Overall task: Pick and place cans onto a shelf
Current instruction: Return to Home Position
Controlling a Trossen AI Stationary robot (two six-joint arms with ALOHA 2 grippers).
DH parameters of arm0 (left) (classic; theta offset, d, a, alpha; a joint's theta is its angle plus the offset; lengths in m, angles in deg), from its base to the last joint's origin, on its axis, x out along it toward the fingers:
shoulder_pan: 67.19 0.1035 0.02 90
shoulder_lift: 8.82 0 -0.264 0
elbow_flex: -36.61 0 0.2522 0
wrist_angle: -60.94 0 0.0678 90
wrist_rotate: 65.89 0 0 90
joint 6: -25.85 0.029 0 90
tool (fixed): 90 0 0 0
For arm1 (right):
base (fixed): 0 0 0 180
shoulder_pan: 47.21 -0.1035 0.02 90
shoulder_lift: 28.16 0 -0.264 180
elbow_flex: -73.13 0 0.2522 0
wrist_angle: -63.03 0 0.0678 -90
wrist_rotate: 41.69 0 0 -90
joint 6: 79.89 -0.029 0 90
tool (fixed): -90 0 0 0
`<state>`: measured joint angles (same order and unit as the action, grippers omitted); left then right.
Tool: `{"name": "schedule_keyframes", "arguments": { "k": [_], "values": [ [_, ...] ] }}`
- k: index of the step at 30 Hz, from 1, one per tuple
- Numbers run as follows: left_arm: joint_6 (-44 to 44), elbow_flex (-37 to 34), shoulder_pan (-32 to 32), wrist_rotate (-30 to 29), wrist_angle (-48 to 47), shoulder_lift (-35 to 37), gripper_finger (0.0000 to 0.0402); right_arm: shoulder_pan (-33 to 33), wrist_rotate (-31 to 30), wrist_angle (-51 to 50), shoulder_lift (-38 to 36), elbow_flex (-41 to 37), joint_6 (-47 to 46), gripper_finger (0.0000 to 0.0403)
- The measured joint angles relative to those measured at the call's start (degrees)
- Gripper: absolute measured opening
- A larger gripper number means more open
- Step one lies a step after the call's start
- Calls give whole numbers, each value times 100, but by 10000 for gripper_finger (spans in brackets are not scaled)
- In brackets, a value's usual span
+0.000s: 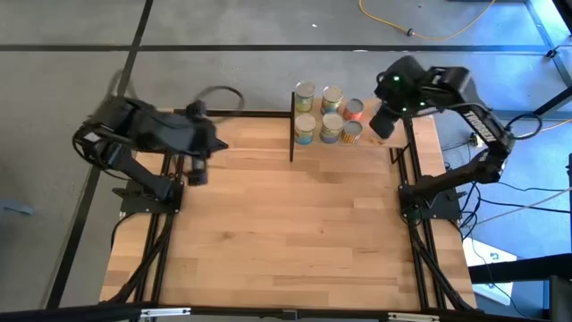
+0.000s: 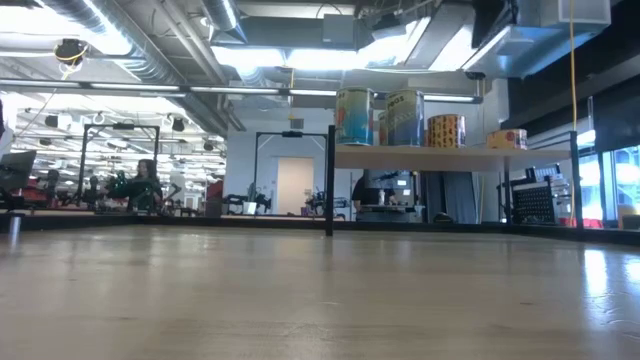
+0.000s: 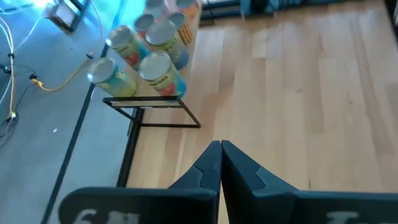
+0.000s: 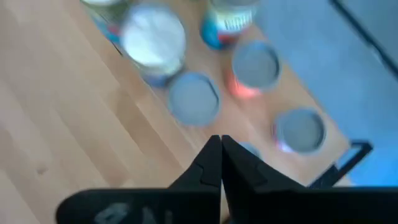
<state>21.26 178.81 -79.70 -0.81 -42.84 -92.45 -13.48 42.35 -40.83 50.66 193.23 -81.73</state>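
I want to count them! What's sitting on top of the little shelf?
Cans stand on the shelf: six round tops show from above, in two rows. From table height only four show; the rest are hidden behind them.

Load-bearing surfaces, as I see them

From my station, the light-wood table (image 1: 295, 233) carries the shelf (image 2: 450, 153) at its far edge, right of centre. The cans (image 1: 332, 98) stand upright, clustered close together on the shelf's top board.
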Motion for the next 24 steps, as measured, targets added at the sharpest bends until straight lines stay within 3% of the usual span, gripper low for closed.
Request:
{"name": "schedule_keyframes", "arguments": {
  "k": [6, 10, 20, 24],
  "values": [
    [-512, -94, -111, -120, 4, 705, 0, -471, 0, 14, -182, 783, 231, 4],
    [-957, -511, -268, -218, 4, 1458, 0, -723, 1, 12, -490, 1044, 380, 4],
    [-1950, -2336, -378, -459, 17, 3391, 0, -1281, 155, 7, -1956, 889, -112, 3],
    [-2038, -3127, -378, -454, 459, 4144, 0, -1333, 157, 99, -2663, 525, -364, 3]
  ]
}}
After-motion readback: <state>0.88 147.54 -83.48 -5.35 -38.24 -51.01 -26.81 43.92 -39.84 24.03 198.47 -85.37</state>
